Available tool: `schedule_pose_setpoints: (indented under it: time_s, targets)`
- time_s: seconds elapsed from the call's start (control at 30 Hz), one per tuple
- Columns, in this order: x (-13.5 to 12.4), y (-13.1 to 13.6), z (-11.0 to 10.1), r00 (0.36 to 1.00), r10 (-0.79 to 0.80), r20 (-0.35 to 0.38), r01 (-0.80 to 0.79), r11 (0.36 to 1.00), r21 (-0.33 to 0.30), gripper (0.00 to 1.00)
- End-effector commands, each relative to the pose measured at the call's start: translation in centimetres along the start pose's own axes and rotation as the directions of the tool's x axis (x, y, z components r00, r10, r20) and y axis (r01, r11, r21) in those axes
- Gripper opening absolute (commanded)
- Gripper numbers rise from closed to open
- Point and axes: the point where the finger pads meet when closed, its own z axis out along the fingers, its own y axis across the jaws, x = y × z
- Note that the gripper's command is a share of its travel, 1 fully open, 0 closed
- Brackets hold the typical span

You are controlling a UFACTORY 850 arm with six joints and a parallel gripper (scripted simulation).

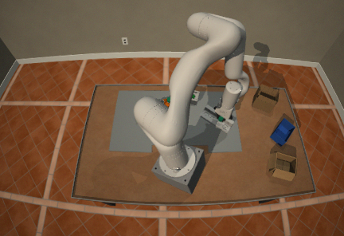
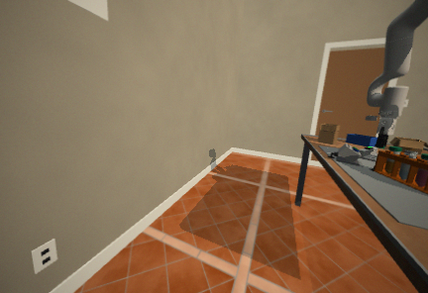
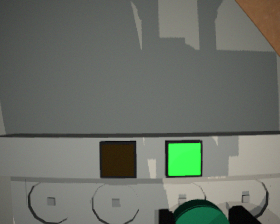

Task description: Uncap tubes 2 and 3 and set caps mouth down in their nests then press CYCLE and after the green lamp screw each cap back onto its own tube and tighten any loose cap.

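Observation:
My gripper (image 1: 221, 118) (image 3: 201, 216) is shut on a green cap, its dark fingers touching both sides, and holds it above the cap tray (image 1: 208, 114) (image 3: 51, 157). The cap hangs near nest 3, whose outline it partly hides. Nest 1 (image 3: 51, 201), nest 2 (image 3: 116, 202) and nest 4 (image 3: 246, 196) hold no cap. The green lamp (image 3: 184, 159) is lit; the amber lamp (image 3: 118, 159) is dark. The orange decapping station (image 2: 380, 160) shows green caps on some tubes; a bluish tube (image 2: 404, 171) seems uncapped. The arm partly hides the station in the top view.
A pale housing (image 1: 197, 97) stands behind the arm, its keys not clearly readable. Right of the mat (image 1: 131, 133) are an open cardboard box (image 1: 265, 98) at the back, a blue bin (image 1: 283, 131) and a second cardboard box (image 1: 283, 166) nearer the front.

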Motion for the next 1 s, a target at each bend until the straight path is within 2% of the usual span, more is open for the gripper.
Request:
schedule_pose_setpoints:
  time_s: [0.0, 0.47, 0.7, 0.73, 0.97]
  targets:
    - [0.1, 0.0, -1.7, 1.0, 0.001, 0.012, -0.001, 1.0, 0.005, 0.0]
    - [0.2, 0.0, -8.7, 1.0, 0.001, 0.012, -0.001, 1.0, 0.005, 0.0]
    - [0.2, 0.0, -8.7, 1.0, 0.001, 0.012, -0.001, 1.0, 0.005, 0.0]
    - [-0.2, -0.7, -8.7, 0.998, 0.069, 0.013, -0.069, 0.998, 0.004, 0.0]
    - [-2.2, -5.3, -8.7, 0.998, 0.069, 0.013, -0.069, 0.998, 0.005, 0.0]
